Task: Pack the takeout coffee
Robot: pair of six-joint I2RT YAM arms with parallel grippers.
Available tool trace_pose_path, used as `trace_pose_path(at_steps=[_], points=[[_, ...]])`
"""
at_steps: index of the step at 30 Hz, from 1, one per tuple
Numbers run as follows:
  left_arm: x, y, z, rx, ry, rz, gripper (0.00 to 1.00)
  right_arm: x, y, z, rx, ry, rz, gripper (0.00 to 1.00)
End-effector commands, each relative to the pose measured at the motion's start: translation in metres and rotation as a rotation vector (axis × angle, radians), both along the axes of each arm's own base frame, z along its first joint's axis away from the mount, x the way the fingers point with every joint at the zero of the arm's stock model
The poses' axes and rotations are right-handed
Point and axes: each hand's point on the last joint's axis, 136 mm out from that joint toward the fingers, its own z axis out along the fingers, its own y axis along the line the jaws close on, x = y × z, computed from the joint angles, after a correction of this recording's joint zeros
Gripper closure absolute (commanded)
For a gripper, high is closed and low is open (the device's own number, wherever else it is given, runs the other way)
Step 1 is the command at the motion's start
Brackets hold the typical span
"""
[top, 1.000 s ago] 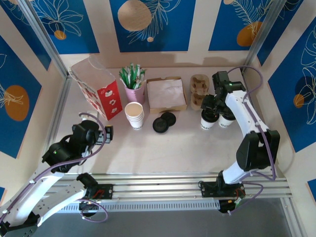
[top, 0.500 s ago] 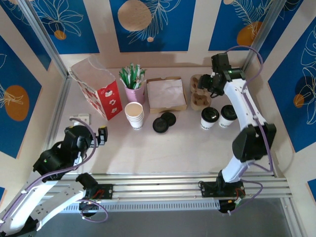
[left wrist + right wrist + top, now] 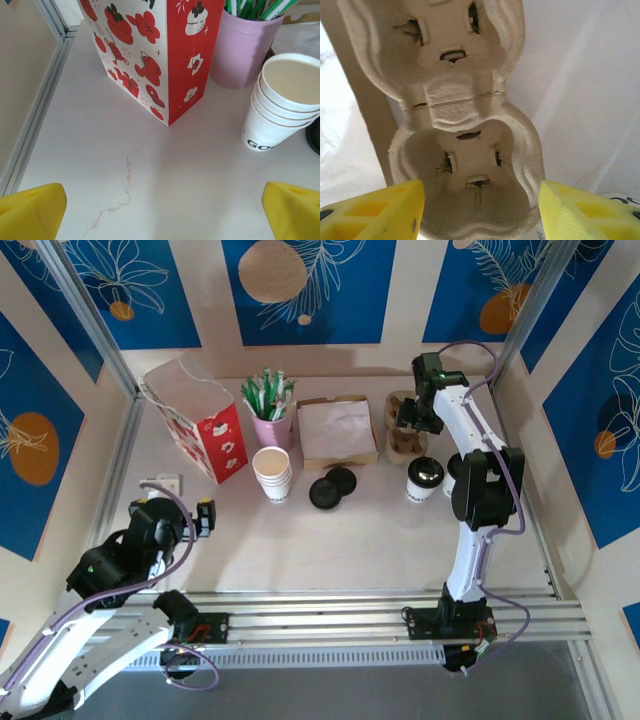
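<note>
Two takeout coffee cups stand at the right of the table: one takeout coffee in full view, the other mostly behind my right arm. My right gripper hangs over the brown cardboard cup carrier. It is open, and its yellow fingers stand on either side of the carrier's near well, close to the rim. I cannot tell if they touch. The red-and-white paper bag stands at the back left. My left gripper is open and empty over bare table near it.
A stack of lidless white cups, a pink cup of stirrers, a napkin box and loose black lids sit mid-table. Frame posts and walls close in the sides.
My right arm has swung back from above the coffee cups to the carrier, and its jaws have narrowed. The left arm has drawn back toward the near left.
</note>
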Motion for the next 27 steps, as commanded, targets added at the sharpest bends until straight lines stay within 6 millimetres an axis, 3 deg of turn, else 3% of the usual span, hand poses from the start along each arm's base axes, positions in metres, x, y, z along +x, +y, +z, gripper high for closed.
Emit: trace_pose_path(at_steps=[1, 11, 27], points=[[0.001, -0.002, -0.004, 0.020, 0.013, -0.014, 0.00, 0.007, -0.007, 0.001, -0.041, 0.007, 0.018, 0.39], [0.003, -0.005, -0.007, 0.034, 0.023, -0.030, 0.00, 0.007, -0.014, -0.033, -0.047, 0.078, 0.023, 0.44], [0.004, -0.007, -0.009, 0.041, 0.037, -0.038, 0.00, 0.006, -0.023, -0.054, -0.020, 0.113, 0.012, 0.50]])
